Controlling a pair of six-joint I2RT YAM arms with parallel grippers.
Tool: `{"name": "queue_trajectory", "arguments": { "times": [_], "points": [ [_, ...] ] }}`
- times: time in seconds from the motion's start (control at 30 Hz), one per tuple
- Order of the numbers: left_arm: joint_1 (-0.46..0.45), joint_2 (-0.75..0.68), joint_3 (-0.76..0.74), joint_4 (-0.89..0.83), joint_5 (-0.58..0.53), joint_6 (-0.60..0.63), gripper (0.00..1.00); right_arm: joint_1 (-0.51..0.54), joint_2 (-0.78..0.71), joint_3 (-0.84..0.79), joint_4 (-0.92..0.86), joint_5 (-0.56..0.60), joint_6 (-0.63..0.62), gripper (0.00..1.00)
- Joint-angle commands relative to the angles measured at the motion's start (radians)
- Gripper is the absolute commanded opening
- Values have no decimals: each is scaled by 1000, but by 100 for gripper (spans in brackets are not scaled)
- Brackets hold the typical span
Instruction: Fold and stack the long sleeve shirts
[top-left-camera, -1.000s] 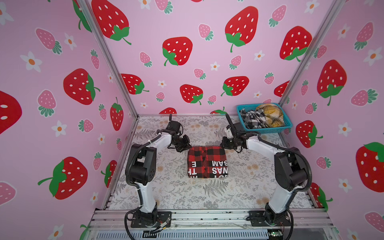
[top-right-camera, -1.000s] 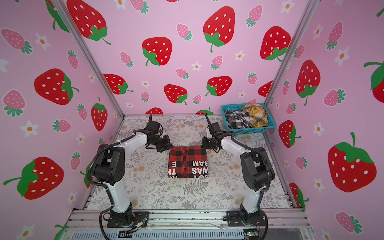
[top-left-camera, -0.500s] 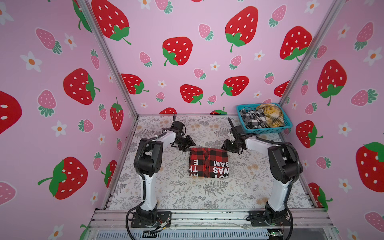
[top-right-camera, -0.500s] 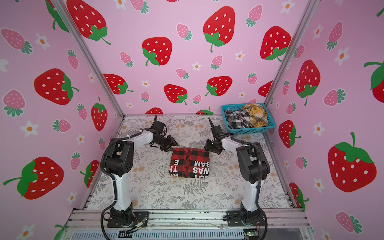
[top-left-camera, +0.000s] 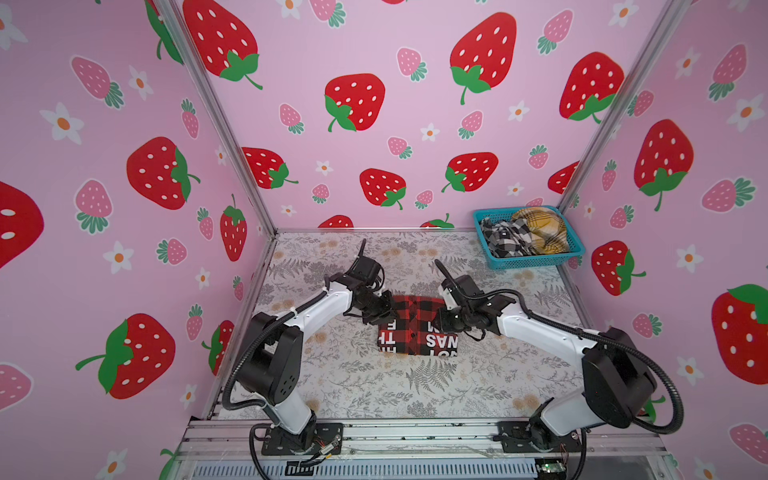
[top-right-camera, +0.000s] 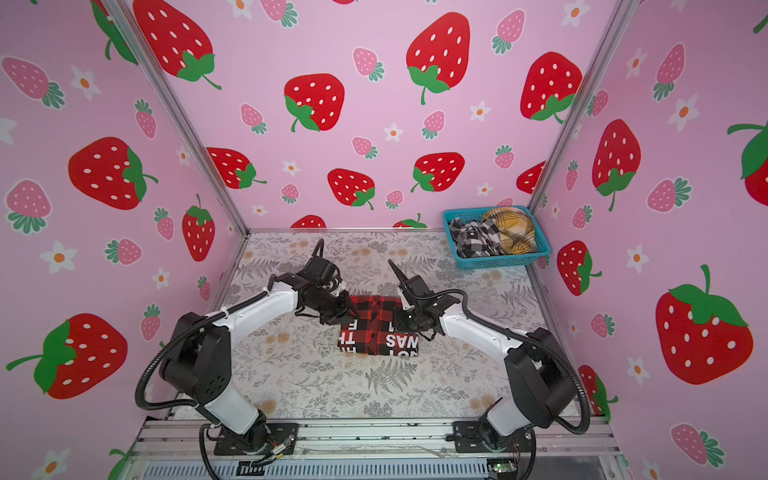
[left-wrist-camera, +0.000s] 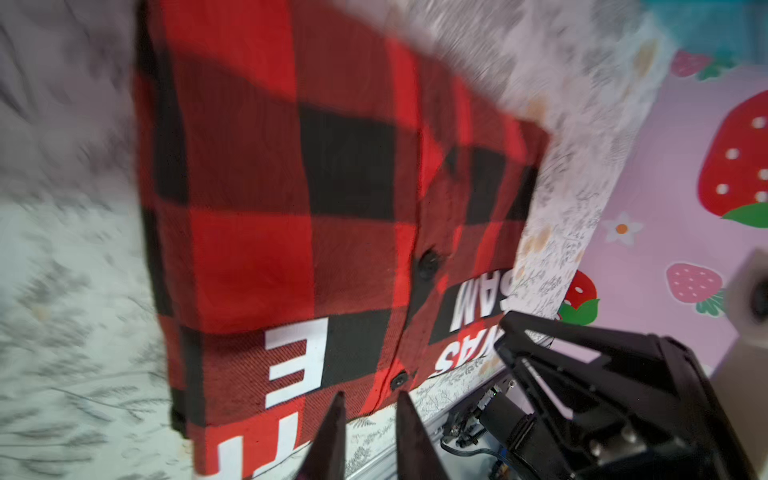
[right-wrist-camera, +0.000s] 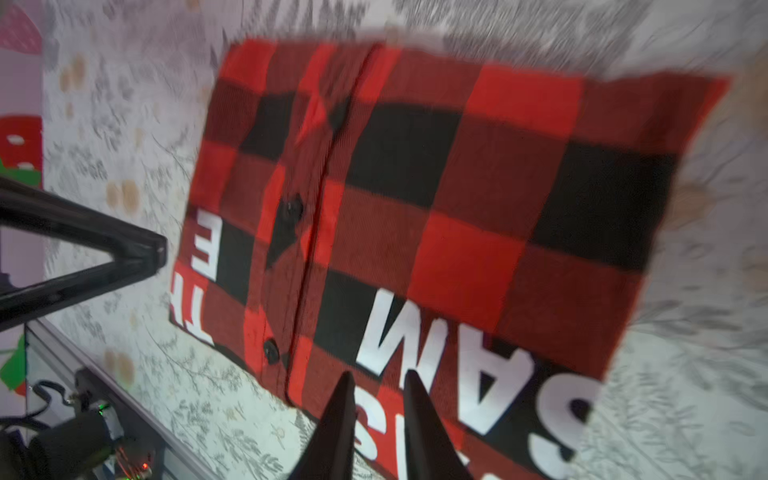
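Observation:
The red-and-black checked shirt (top-left-camera: 417, 328) (top-right-camera: 380, 328) lies folded into a flat rectangle mid-table, white letters at its near edge. My left gripper (top-left-camera: 388, 313) (top-right-camera: 347, 311) hovers over its left edge, and my right gripper (top-left-camera: 442, 320) (top-right-camera: 401, 322) over its right edge. In the left wrist view the left gripper (left-wrist-camera: 372, 395) shows a narrow empty gap above the shirt (left-wrist-camera: 291, 187). The right gripper (right-wrist-camera: 379, 374) is likewise slightly open and empty over the lettering (right-wrist-camera: 415, 332). A black-and-white shirt (top-left-camera: 505, 237) and a mustard-yellow one (top-left-camera: 540, 230) sit crumpled in the basket.
The turquoise basket (top-left-camera: 536, 262) (top-right-camera: 503, 262) stands at the back right corner against the wall. Pink strawberry walls close in three sides. An aluminium rail with both arm bases (top-left-camera: 303, 440) runs along the front edge.
Both grippers left the shirt's far corners, opened, then narrowed again, and moved nearer over the shirt's left and right edges. The folded shirt stays flat in place.

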Motion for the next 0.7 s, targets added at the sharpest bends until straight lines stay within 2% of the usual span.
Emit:
{"name": "queue_trajectory", "arguments": {
  "times": [0.0, 0.2, 0.33, 0.43, 0.5, 0.6, 0.67],
  "points": [
    [-25, 17, -36, 30, 11, -40, 16, -6, -14, -78, 15, 16, 79, 20],
    [-32, 138, -49, 63, -22, -23, 10, -12, 39, -190, 71, 42, 112, 16],
    [-42, 180, -48, 71, -10, -27, 8, -9, 60, -193, 64, 22, 101, 11],
    [-49, 141, -30, 31, -44, -13, 9, -7, -7, -153, -6, 49, 89, 16],
    [-49, 113, -2, -19, -72, 5, 9, -7, -60, -116, -67, 87, 80, 25],
    [-49, 83, 50, -84, -108, 27, 10, -13, -89, -93, -134, 116, 63, 26],
    [-49, 71, 80, -114, -119, 29, 11, -14, -93, -105, -146, 118, 58, 23]
  ]
}}
